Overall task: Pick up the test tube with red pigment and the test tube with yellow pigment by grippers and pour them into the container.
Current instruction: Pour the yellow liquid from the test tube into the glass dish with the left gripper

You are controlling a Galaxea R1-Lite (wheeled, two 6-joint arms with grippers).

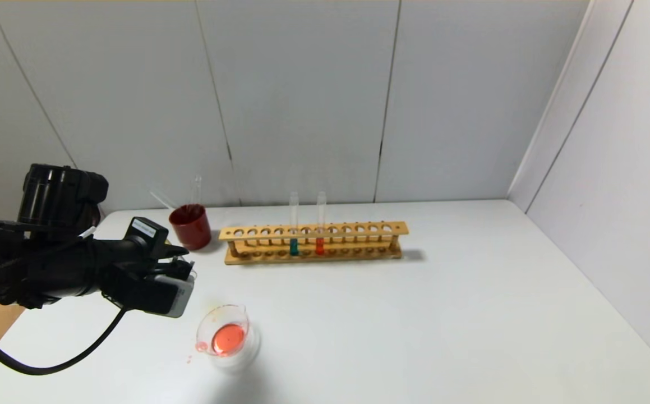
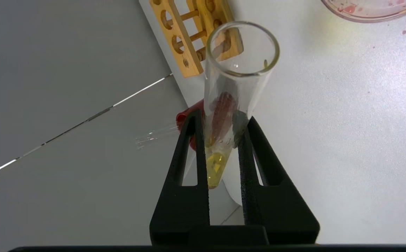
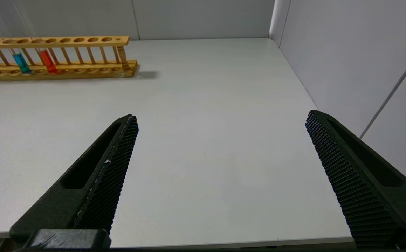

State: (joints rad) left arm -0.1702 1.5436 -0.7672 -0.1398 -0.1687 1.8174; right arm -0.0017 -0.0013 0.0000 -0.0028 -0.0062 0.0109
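My left gripper (image 1: 181,257) is shut on the test tube with yellow pigment (image 2: 217,168) and holds it in the air, up and to the left of the container (image 1: 226,336). In the left wrist view the jaws (image 2: 222,119) clamp the tube's lower part. The yellow liquid sits at its closed end and the open mouth points away from the wrist. The container is a low clear beaker holding orange-red liquid; its rim shows in the left wrist view (image 2: 374,10). The test tube with red pigment (image 1: 319,245) stands in the wooden rack (image 1: 358,230). My right gripper (image 3: 221,117) is open and empty over the table's near right part.
A teal-green tube (image 1: 294,246) stands in the rack beside the red one. A dark red cup (image 1: 190,226) with empty glass tubes stands left of the rack. Small red drops lie on the table beside the beaker. Walls close the back and right side.
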